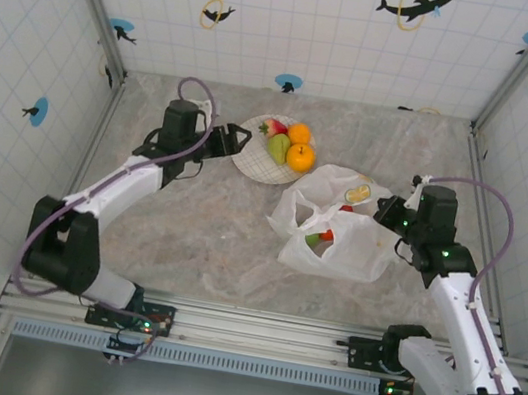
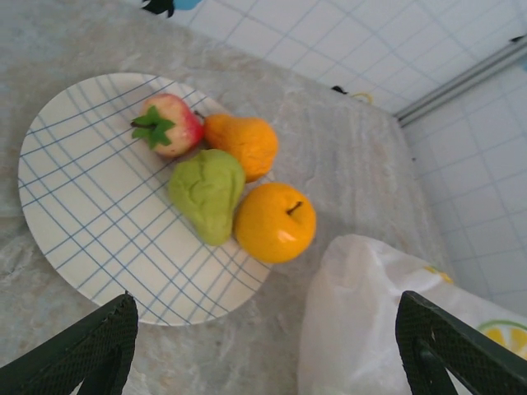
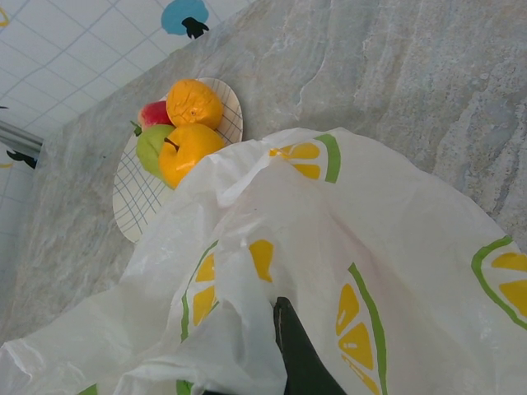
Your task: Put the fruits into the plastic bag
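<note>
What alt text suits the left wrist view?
A strawberry, green pear and two orange fruits sit together on a grid-patterned plate; the open left gripper frames the foreground, with the plastic bag at lower right.

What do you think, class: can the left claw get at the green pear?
Probably yes: the open left claw faces the plate, and the pear lies uncovered, an orange touching it.

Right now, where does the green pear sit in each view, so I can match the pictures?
Top external: green pear, upper centre, on the plate.
Left wrist: green pear, mid-frame, left of centre.
Right wrist: green pear, upper left, above the plastic bag.
Shared landmark: the plate under it.
</note>
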Controlling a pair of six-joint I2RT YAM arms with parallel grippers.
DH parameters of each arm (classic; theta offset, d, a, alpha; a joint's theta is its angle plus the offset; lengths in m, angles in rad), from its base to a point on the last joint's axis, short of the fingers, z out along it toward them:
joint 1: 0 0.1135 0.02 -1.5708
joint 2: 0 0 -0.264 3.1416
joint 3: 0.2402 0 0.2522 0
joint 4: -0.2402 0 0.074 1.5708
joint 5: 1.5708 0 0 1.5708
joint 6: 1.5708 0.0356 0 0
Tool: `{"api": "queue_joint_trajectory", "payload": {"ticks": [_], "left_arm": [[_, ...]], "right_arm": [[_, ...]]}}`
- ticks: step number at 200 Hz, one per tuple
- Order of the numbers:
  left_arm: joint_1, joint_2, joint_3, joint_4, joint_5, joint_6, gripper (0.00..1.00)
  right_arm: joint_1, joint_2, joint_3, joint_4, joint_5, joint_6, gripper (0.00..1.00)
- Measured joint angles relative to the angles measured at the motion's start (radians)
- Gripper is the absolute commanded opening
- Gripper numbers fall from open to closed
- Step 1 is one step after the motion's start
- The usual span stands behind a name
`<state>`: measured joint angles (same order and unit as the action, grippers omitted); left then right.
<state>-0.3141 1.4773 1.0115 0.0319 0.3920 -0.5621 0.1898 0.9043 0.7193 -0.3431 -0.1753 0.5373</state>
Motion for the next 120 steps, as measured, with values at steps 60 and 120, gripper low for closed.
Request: {"api": "queue_joint_trajectory", "payload": {"ticks": [60, 120], "left_arm": [[-0.006, 0.226, 0.1, 0.012, -0.004, 0.0, 0.83], [-0.029, 0.415, 0.204, 0.052, 0.015, -0.024, 0.87]], "right_arm": [[0.003, 0.049, 0.007, 0.002, -0.006, -0.002, 0.0], [0.026, 0.089, 0.021, 0.002, -0.012, 0.006, 0.0]]}}
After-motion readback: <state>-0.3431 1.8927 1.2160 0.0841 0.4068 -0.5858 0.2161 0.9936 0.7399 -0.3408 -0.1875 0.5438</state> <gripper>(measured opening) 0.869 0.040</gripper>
